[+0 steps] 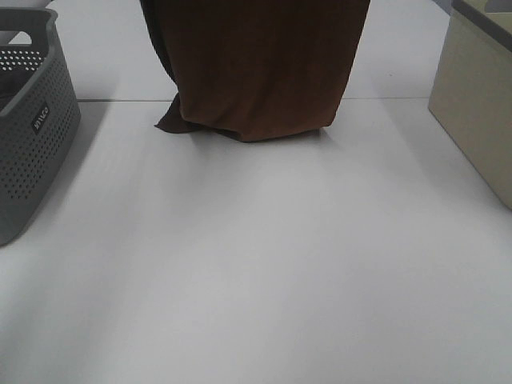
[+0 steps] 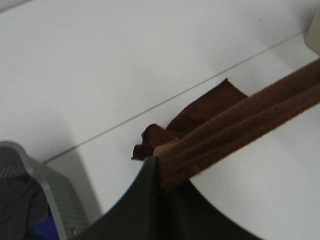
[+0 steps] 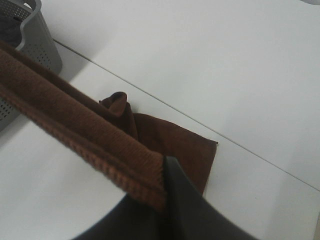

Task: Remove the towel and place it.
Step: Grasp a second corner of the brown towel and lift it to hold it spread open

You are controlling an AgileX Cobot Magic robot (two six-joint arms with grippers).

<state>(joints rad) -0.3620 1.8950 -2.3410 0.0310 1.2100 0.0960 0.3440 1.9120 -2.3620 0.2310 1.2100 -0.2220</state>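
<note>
The dark brown towel (image 1: 256,64) hangs as a wide sheet from above the exterior high view. Its lower end rests crumpled on the white table (image 1: 256,280) at the back middle. Neither gripper shows in that view. In the left wrist view my left gripper (image 2: 159,172) is shut on one end of the towel's (image 2: 240,125) stretched top edge. In the right wrist view my right gripper (image 3: 165,185) is shut on the other end of the towel (image 3: 75,125). The edge runs taut between the two, high over the table.
A grey perforated basket (image 1: 32,120) stands at the left edge, with dark cloth inside as seen in the left wrist view (image 2: 20,210). A beige box (image 1: 480,104) stands at the right. A thin seam crosses the table behind the towel's foot.
</note>
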